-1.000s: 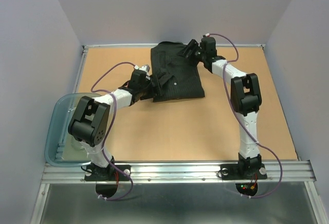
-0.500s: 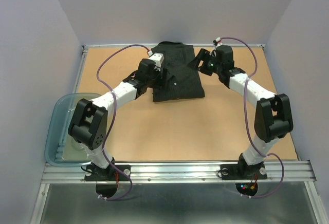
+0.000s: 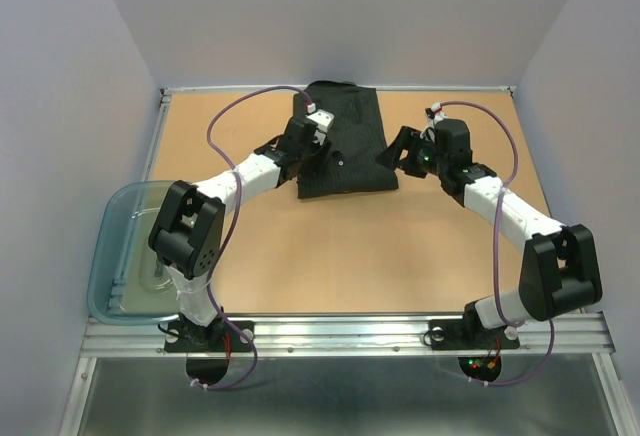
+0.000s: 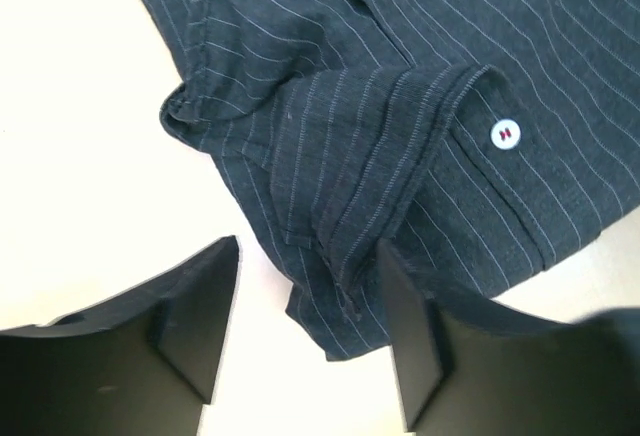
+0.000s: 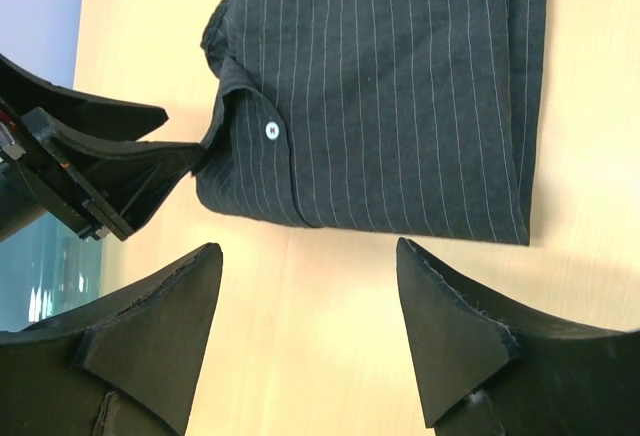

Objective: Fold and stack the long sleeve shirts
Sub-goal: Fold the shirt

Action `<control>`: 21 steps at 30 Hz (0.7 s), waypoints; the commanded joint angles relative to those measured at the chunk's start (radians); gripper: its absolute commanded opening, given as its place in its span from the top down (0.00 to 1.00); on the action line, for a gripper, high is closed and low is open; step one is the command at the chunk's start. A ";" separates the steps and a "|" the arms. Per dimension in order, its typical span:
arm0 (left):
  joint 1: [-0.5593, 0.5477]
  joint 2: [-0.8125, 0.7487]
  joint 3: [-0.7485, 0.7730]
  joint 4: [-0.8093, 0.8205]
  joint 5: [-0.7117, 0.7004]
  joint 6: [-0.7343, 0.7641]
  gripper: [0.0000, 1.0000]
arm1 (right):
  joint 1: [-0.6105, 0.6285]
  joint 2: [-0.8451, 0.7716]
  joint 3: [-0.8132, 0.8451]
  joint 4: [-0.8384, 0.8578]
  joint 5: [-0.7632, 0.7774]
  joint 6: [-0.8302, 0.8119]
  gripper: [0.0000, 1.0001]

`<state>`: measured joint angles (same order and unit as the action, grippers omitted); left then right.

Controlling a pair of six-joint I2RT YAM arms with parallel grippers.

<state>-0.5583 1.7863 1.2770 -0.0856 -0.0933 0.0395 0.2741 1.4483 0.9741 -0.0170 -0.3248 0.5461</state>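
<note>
A black pinstriped long sleeve shirt (image 3: 350, 141) lies folded into a narrow rectangle at the back middle of the table. Its buttoned cuff (image 4: 470, 126) rests on top near the left edge, and the cuff's button (image 5: 270, 131) also shows from the right. My left gripper (image 3: 318, 156) is low at that left edge. In its wrist view the left gripper (image 4: 308, 246) is open, with a loose corner of the cloth (image 4: 340, 306) between the fingers, which do not pinch it. My right gripper (image 3: 395, 151) hovers off the shirt's right edge. The right gripper (image 5: 308, 246) stands open over bare table.
A translucent blue-grey plastic tub (image 3: 105, 256) sits at the table's near left edge, beside the left arm's base. The brown table (image 3: 330, 256) is walled on three sides. A metal rail (image 3: 340, 331) runs along the near edge.
The left gripper rose a little at the shirt's left edge, and its jaws narrowed a little. The right arm pulled back toward the near right, off the shirt. The shirt's outline is about as wide as before.
</note>
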 commanded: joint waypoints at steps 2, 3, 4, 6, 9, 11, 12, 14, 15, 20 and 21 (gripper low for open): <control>-0.015 -0.004 0.051 -0.031 -0.017 0.063 0.37 | -0.004 -0.051 -0.038 0.020 -0.010 -0.009 0.25; -0.017 -0.016 0.053 -0.031 0.000 0.071 0.37 | -0.004 -0.058 -0.040 0.020 -0.010 -0.008 0.24; -0.020 -0.024 0.051 -0.031 0.013 0.077 0.37 | -0.004 -0.060 -0.041 0.020 -0.010 -0.008 0.25; -0.031 -0.048 0.030 -0.022 0.038 0.101 0.37 | -0.004 -0.065 -0.041 0.020 -0.013 -0.008 0.25; -0.040 -0.057 0.002 -0.011 0.032 0.125 0.35 | -0.004 -0.065 -0.043 0.020 -0.011 -0.006 0.25; -0.043 -0.051 -0.005 -0.011 0.024 0.137 0.35 | -0.004 -0.065 -0.046 0.020 -0.013 -0.003 0.25; -0.043 -0.050 -0.005 -0.011 0.017 0.138 0.35 | -0.004 -0.065 -0.048 0.020 -0.014 -0.003 0.25; -0.048 -0.042 -0.001 -0.011 0.009 0.149 0.35 | -0.004 -0.066 -0.051 0.019 -0.016 -0.002 0.25; -0.049 -0.036 0.002 -0.013 0.006 0.152 0.35 | -0.004 -0.066 -0.055 0.020 -0.017 -0.002 0.25; -0.055 -0.004 0.031 -0.016 -0.029 0.174 0.38 | -0.004 -0.071 -0.064 0.020 -0.016 0.000 0.25; -0.057 0.010 0.035 -0.017 -0.039 0.180 0.46 | -0.004 -0.074 -0.066 0.020 -0.016 0.002 0.25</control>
<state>-0.6071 1.7866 1.2778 -0.1097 -0.0929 0.1787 0.2741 1.4170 0.9314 -0.0200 -0.3305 0.5472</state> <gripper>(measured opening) 0.624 0.754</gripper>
